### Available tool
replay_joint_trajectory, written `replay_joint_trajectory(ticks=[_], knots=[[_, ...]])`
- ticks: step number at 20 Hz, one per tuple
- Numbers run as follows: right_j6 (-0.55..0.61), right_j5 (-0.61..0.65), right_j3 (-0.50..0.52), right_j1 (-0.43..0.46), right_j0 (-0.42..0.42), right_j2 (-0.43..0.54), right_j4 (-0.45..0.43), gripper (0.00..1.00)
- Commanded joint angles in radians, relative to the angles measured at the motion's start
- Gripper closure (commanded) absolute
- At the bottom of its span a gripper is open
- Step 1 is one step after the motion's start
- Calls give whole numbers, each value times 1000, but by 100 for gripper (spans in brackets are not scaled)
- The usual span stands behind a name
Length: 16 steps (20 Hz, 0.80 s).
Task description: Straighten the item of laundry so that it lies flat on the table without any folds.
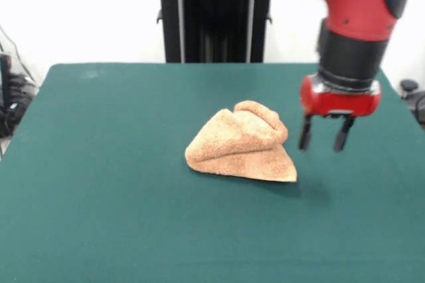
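The orange-tan terry towel (240,145) lies crumpled in a folded heap near the middle of the dark green table (99,163). Its top layers bunch up into a hump at the upper right, and a flat corner points toward the lower right. My gripper (325,140) hangs from the red and black arm just right of the towel, a little above the table. Its two dark fingers (305,133) point down, stand apart and hold nothing. It does not touch the towel.
The black pedestal (212,17) stands at the table's far edge. Dark equipment and cables (10,97) sit off the table's left side, and a dark object (412,94) sits off its right side.
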Motion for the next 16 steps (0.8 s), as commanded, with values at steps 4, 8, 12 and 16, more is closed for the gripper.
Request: replay_joint_trajectory(ticks=[4, 8, 12, 16], knots=[[403, 281, -86, 25, 152, -22, 103, 0], [444, 359, -202, 59, 196, -43, 113, 0], [486, 433, -345, 118, 219, -48, 114, 0], [541, 517, -505, 178, 240, -57, 111, 0]])
